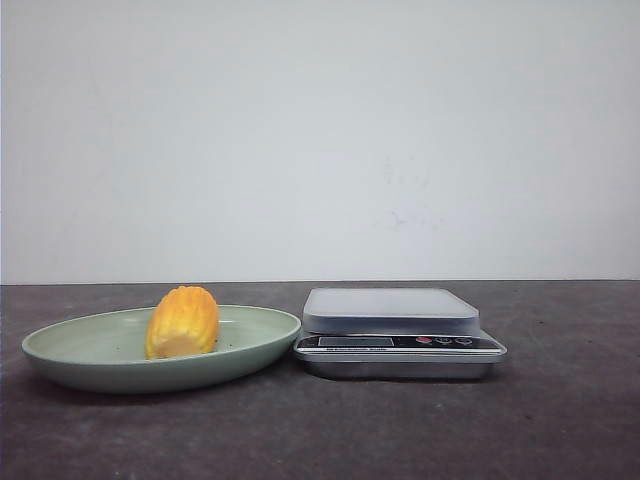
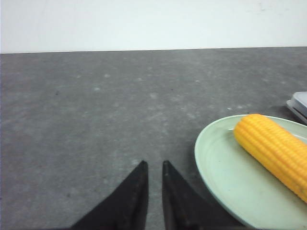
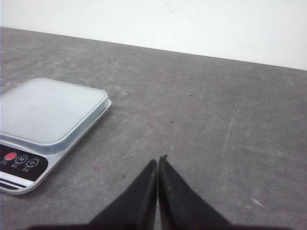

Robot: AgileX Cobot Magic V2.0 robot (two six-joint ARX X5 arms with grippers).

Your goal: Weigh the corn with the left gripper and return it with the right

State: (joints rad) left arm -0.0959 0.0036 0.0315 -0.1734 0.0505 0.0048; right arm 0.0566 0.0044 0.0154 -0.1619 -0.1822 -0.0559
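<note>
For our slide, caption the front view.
Corn lying in a green plate beside an empty kitchen scale.

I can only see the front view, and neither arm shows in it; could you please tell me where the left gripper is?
Observer: The left gripper sits beside the plate that holds the corn, nearly shut and holding nothing.
Operator: Thank you. And where is the right one, please?
Observer: The right gripper is beside the scale, facing bare table, its fingertips together and empty.
</note>
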